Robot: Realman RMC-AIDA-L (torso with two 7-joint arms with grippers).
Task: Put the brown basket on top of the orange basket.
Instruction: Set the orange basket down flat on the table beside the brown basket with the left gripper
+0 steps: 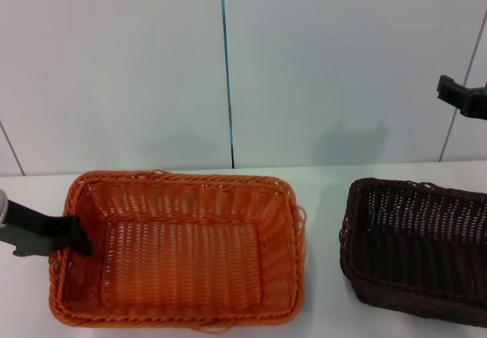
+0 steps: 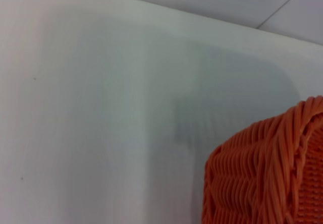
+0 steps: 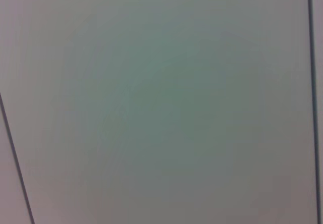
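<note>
The orange basket (image 1: 179,250) stands empty on the white table (image 1: 323,193) at the left and middle of the head view. The brown basket (image 1: 418,243) stands empty to its right, apart from it and partly cut off by the picture's edge. My left gripper (image 1: 76,239) is at the orange basket's left rim, reaching just over it. The left wrist view shows a corner of the orange basket (image 2: 262,173) on the table. My right gripper (image 1: 460,94) is raised high above the brown basket, near the wall.
A pale panelled wall (image 1: 228,64) rises right behind the table. The right wrist view shows only wall panels (image 3: 161,103). A strip of bare table lies between the two baskets.
</note>
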